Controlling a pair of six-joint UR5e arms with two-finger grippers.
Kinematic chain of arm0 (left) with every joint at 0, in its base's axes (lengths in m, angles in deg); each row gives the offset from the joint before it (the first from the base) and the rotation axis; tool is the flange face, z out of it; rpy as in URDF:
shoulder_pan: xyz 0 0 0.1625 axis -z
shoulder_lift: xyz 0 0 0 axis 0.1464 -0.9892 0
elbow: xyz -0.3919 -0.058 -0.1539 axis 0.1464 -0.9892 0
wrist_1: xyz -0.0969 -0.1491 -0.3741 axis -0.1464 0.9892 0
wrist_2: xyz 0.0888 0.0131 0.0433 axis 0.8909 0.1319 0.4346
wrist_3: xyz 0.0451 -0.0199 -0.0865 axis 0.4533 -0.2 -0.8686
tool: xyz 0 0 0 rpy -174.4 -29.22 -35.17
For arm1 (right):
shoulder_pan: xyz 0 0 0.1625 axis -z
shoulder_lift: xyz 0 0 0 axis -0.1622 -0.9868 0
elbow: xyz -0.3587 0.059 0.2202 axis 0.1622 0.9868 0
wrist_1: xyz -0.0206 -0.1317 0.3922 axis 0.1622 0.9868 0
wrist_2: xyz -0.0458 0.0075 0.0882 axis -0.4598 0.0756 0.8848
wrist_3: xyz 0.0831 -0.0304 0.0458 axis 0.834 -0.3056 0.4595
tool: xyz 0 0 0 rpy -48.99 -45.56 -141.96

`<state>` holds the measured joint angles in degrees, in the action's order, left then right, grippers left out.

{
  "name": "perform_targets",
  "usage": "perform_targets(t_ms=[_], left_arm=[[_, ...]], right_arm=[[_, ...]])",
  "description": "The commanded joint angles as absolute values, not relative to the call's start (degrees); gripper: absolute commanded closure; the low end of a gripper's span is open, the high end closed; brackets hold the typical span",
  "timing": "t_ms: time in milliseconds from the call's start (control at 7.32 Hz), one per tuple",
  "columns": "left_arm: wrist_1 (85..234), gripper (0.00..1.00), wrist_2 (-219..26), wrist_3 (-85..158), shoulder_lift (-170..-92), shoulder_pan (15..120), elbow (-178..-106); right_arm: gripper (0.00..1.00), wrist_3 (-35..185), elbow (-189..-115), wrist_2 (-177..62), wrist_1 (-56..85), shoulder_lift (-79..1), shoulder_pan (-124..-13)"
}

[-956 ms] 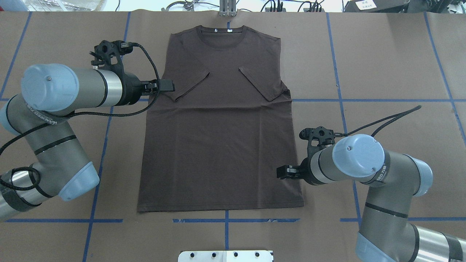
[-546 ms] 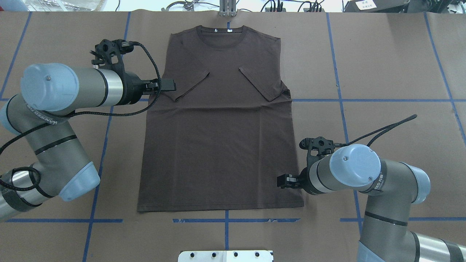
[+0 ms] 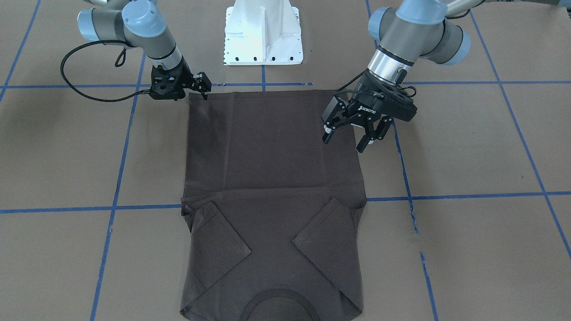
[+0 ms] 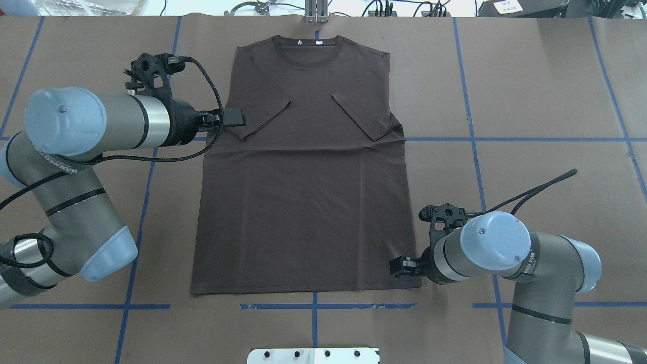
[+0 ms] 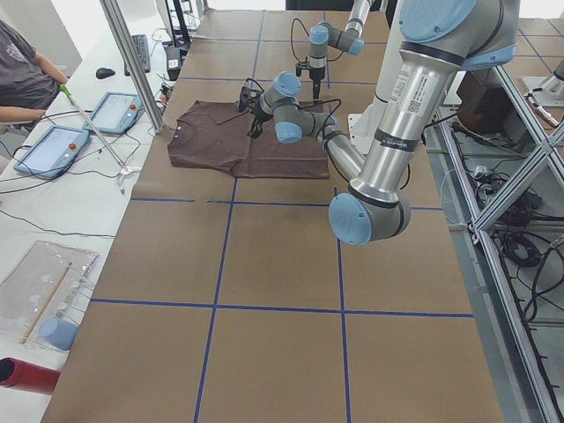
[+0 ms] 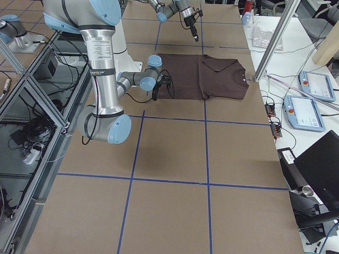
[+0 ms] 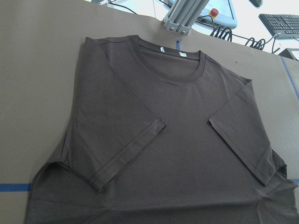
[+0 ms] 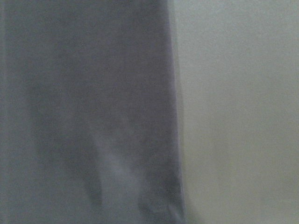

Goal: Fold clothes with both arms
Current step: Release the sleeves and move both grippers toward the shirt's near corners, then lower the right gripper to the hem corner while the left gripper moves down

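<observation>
Cotton, thin and limp, is how we judge the T-shirt. It lies spread flat in the middle of the table, collar away from the robot and hem toward it, with both short sleeves turned in across the chest. We expect it to weigh next to nothing and to have no stiffness at all. Lifted at one point it would sag and drag, and the brown paper under it looks likely to hold the cloth back a little. So we would pinch it at the rim, taking both layers together at a hem corner or a side edge, and move the two holds evenly.

The left claw hangs over the shirt's left side edge, clear of the cloth, its fingers spread wide and empty. The right claw sits low beside the hem corner on the robot's right. Its own camera shows only blurred cloth edge and paper, so we cannot tell whether it is spread or closed.

The side edges run fairly straight (there is a small pucker by the right armpit). Bare paper lies open on both sides. A white base plate stands near the hem and a metal post just past the collar, so folding lengthwise has less spare room.
</observation>
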<state>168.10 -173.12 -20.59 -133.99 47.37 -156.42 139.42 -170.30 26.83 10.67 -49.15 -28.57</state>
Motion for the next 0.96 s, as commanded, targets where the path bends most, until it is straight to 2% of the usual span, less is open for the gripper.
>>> perform_targets(t_ms=[0, 410, 683, 819], left_arm=[[168.03, 0.00, -173.20, -20.50, -133.99, 47.36, -156.51], [168.12, 0.00, -173.12, -20.50, -133.99, 47.36, -156.34], [168.12, 0.00, -173.12, -20.50, -133.99, 47.36, -156.34], [168.12, 0.00, -173.12, -20.50, -133.99, 47.44, -156.43]], right_arm=[[0.06, 139.45, -170.82, 28.02, 10.60, -50.00, -28.06], [0.23, 139.37, -170.12, 28.47, 10.60, -49.65, -27.18], [0.22, 139.37, -169.68, 28.55, 10.69, -49.56, -26.48], [0.31, 139.37, -169.59, 28.55, 10.69, -49.56, -26.47]])
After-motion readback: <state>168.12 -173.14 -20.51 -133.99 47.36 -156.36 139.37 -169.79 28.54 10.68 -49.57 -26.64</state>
